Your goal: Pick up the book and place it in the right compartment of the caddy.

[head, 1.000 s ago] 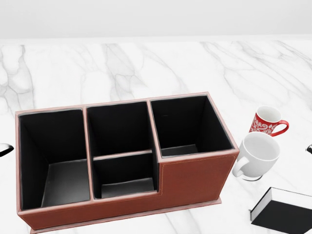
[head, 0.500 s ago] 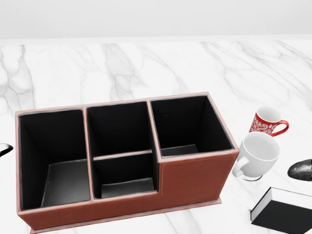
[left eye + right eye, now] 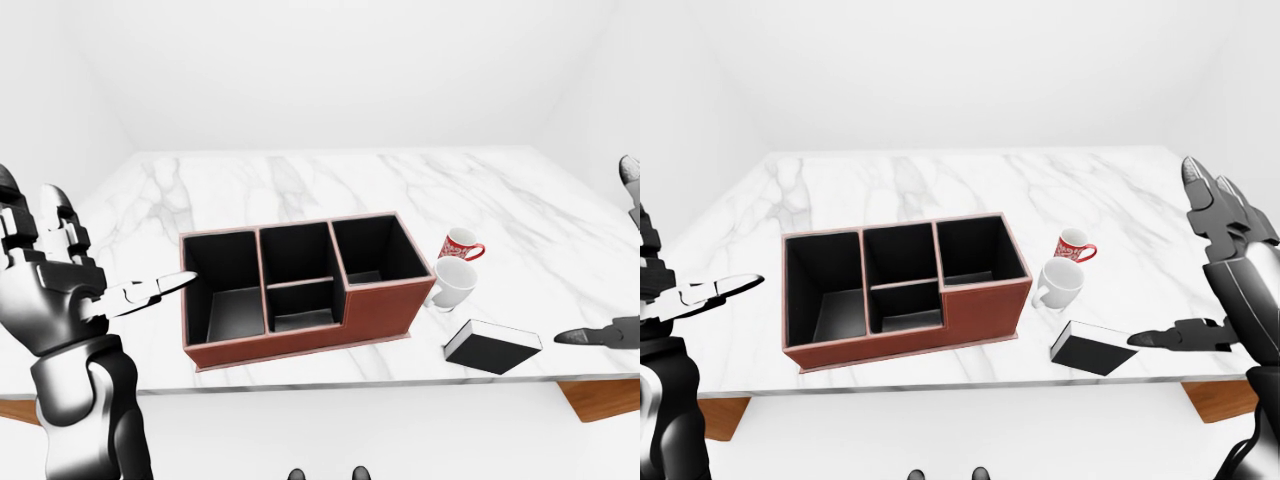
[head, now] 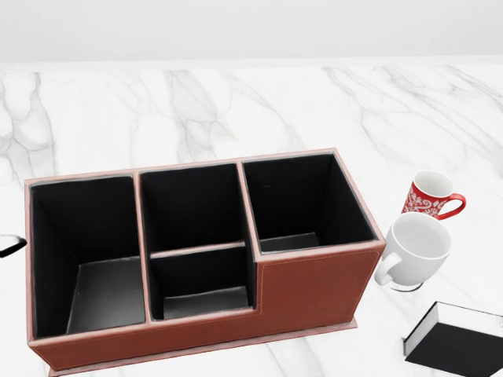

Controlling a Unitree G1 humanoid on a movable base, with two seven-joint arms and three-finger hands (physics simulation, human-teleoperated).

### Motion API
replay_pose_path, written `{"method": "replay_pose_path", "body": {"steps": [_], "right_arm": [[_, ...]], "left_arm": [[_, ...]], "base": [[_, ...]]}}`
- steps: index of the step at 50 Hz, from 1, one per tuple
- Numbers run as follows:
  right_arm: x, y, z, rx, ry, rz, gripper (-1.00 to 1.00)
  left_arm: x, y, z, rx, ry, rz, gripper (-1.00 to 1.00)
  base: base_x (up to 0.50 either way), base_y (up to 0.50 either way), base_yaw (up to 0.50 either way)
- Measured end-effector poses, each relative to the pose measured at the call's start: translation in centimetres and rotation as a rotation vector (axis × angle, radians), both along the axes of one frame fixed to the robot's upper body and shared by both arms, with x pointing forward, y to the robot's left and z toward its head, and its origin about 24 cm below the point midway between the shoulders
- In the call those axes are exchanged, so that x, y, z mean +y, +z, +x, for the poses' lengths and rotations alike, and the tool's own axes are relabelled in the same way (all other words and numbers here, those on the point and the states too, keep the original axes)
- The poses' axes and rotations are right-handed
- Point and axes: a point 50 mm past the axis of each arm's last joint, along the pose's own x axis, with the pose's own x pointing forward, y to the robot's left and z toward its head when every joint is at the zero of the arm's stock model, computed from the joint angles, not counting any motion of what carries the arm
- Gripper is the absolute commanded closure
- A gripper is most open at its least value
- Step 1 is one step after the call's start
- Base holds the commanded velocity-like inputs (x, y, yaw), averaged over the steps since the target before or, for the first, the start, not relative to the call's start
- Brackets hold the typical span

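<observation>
Marble table | book just left of open right robot hand

No readable text, label, brand, number or sign for you anywhere in these views. Red mug carries white ornamental pattern only, no letters. White mug plain. Book shows black cover and white page edges, no title you can read. Caddy plain brown outside, black inside, unmarked. Marble table shows grey veining only.
</observation>
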Motion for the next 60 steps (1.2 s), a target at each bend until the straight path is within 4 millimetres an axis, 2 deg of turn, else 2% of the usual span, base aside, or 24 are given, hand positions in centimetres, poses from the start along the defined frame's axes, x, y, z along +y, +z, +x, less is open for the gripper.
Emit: {"method": "replay_pose_path", "body": {"steps": [11, 19, 28, 39, 60], "right_arm": [[-2.7, -2.8, 0.6, 0.139, -0.116, 0.077, -1.00], [-4.8, -7.2, 2.3, 0.294, -0.190, 0.170, -1.00], [-5.6, -10.0, 2.8, 0.385, -0.227, 0.209, -1.00], [-6.1, -11.6, 3.3, 0.433, -0.246, 0.227, -1.00], [-6.0, -12.3, 5.0, 0.454, -0.240, 0.229, -1.00]], "left_arm": [[0.0, -0.1, 0.0, 0.005, -0.001, -0.003, -1.00], [-0.2, -0.3, -0.1, 0.012, -0.008, -0.004, -1.00], [-0.3, -0.5, -0.2, 0.017, -0.012, -0.004, -1.00], [-0.3, -0.5, -0.2, 0.017, -0.014, -0.003, -1.00], [-0.5, -0.6, -0.1, 0.025, -0.018, 0.001, -1.00]], "base": [[0.00, 0.00, 0.00], [0.00, 0.00, 0.00], [0.00, 0.00, 0.00], [0.00, 0.00, 0.00], [0.00, 0.00, 0.00]]}}
